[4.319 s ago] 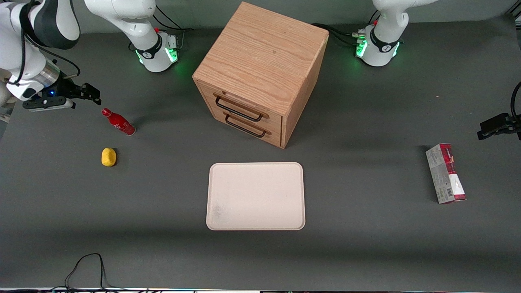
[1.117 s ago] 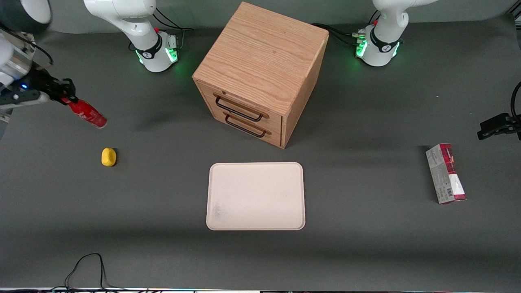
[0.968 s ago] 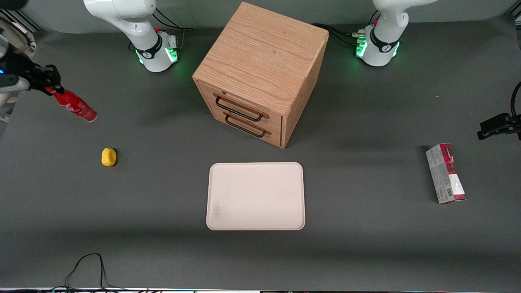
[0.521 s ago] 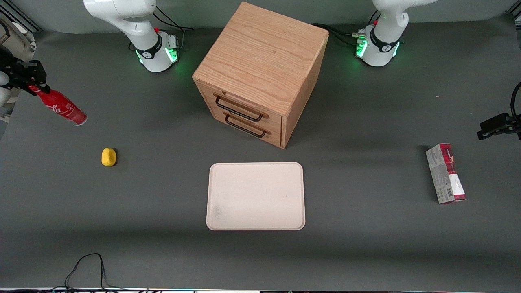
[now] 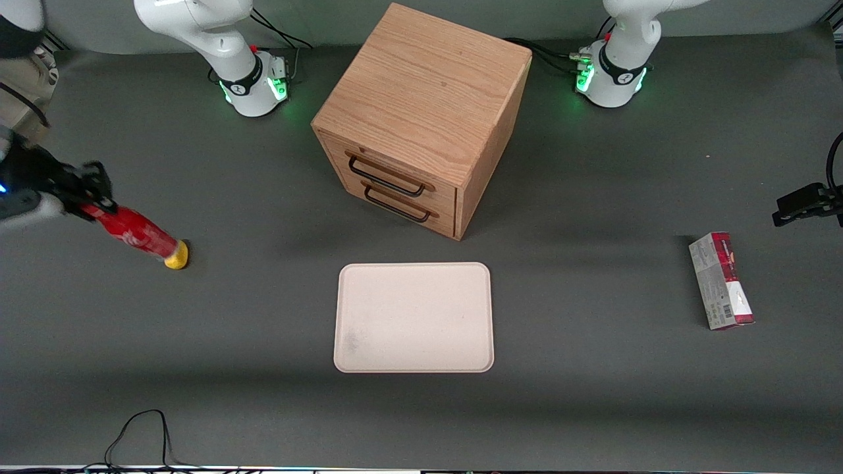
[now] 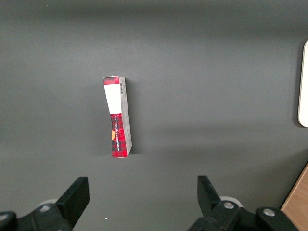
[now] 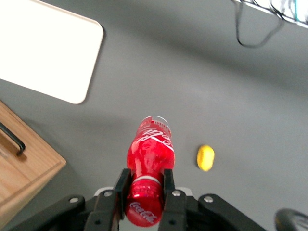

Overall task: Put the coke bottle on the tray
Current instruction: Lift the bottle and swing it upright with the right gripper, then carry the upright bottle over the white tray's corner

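My right gripper (image 5: 89, 197) is shut on the neck of the red coke bottle (image 5: 135, 234) and holds it lifted above the table at the working arm's end. In the right wrist view the gripper (image 7: 144, 185) clamps just below the red cap, and the bottle (image 7: 151, 147) hangs down from the fingers (image 7: 121, 185). The pale cream-pink tray (image 5: 413, 317) lies flat on the table in front of the wooden drawer cabinet, well apart from the bottle. It also shows in the right wrist view (image 7: 43, 53).
A wooden two-drawer cabinet (image 5: 421, 112) stands mid-table, farther from the front camera than the tray. A small yellow object (image 5: 176, 261) lies on the table off to one side of the bottle. A red-and-grey carton (image 5: 721, 280) lies toward the parked arm's end.
The gripper took hold of the bottle, lifted it and swung it out toward the table edge. In the last half second it has come back nearer the front camera.
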{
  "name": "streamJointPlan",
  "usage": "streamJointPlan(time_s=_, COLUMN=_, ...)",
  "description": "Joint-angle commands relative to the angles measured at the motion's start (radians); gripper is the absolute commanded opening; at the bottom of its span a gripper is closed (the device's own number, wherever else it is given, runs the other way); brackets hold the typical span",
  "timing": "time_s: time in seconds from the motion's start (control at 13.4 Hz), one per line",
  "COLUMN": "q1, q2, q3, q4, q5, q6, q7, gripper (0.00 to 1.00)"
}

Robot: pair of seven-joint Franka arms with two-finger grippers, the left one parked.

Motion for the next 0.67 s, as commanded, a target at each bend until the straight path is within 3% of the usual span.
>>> streamJointPlan(time_s=0.0, q1=0.055, q2=0.256, q3=0.002, q4=0.327, q5=0.016, q6=-0.056, q7=0.080, gripper=0.00)
streamJointPlan(time_s=0.3, q1=0.087, q2=0.383, q3=0.094, q4=0.437, q5=0.002, q6=-0.032, q7=0.258, gripper=0.00)
streamJointPlan(time_s=0.6, q1=0.202, q2=0.415, q3=0.096, q4=0.454, q5=-0.053, q6=0.006, q7=0.364, gripper=0.00)
